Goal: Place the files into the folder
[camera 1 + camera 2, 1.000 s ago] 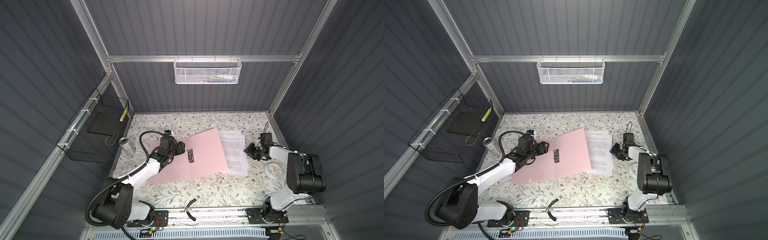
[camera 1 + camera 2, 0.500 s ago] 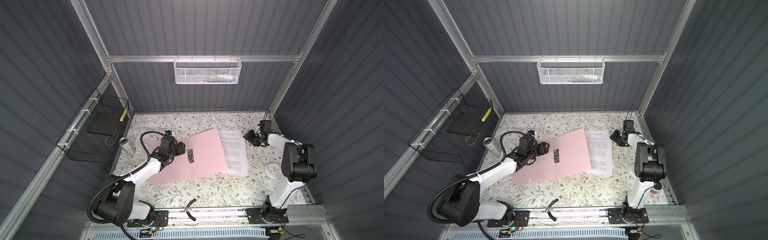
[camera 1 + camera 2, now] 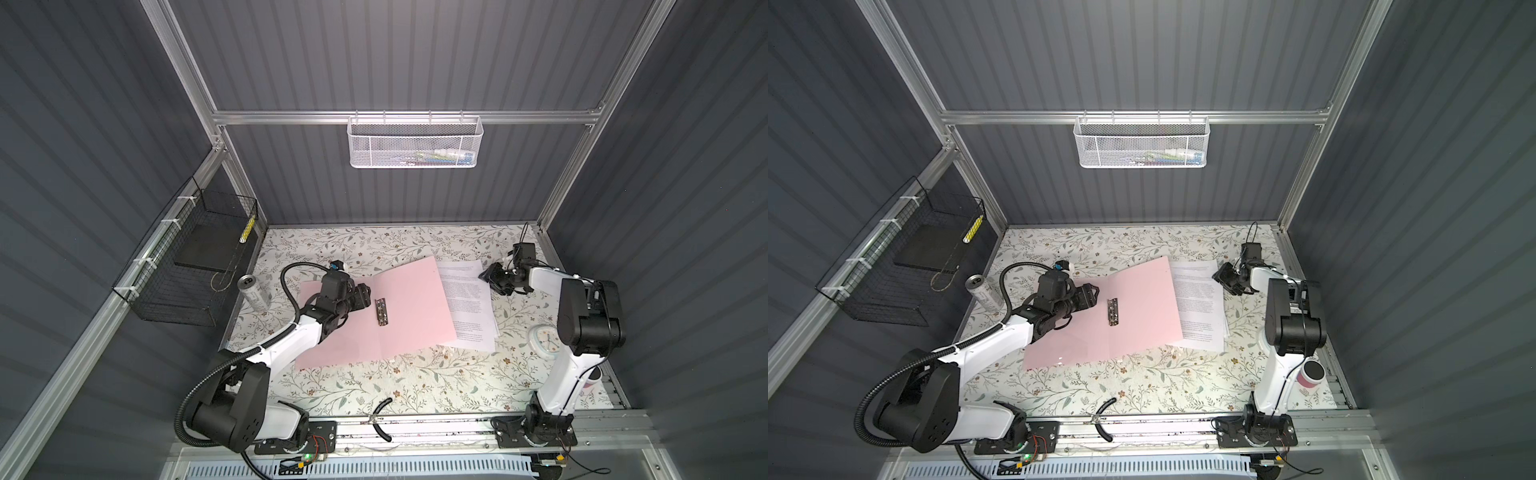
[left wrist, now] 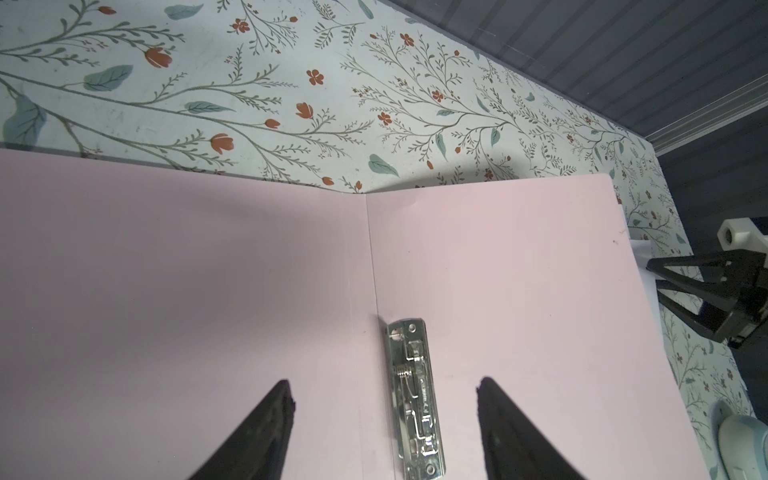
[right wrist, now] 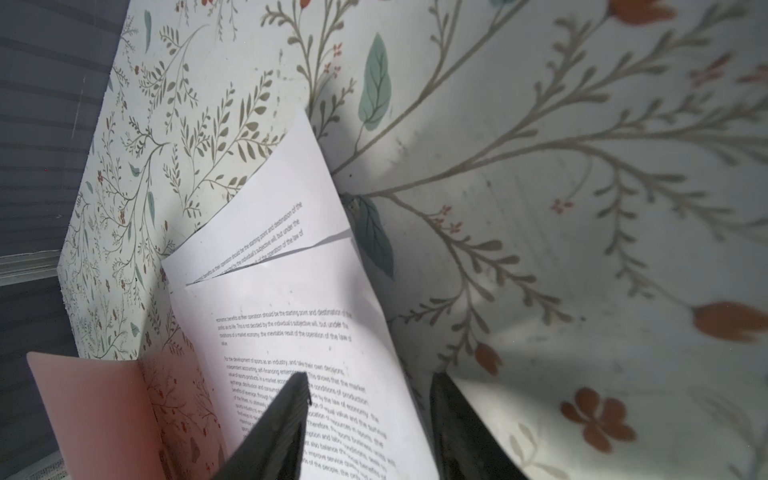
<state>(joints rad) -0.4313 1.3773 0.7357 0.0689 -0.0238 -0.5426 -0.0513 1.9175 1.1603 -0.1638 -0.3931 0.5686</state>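
r tool (image 5: 370, 388) half spread at files (image 5: 286, 299), l tool (image 4: 384, 384) wide

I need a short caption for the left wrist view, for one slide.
Open left claw above the open pink folder, metal clip framed between its fingers; right claw nearby.

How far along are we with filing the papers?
Done: folder lies open, clip exposed. In hand: nothing gripped; right gripper, open, straddles an edge of the files; left gripper hovers open over the clip. Left: the files, beside and partly under the cover, must go inside.
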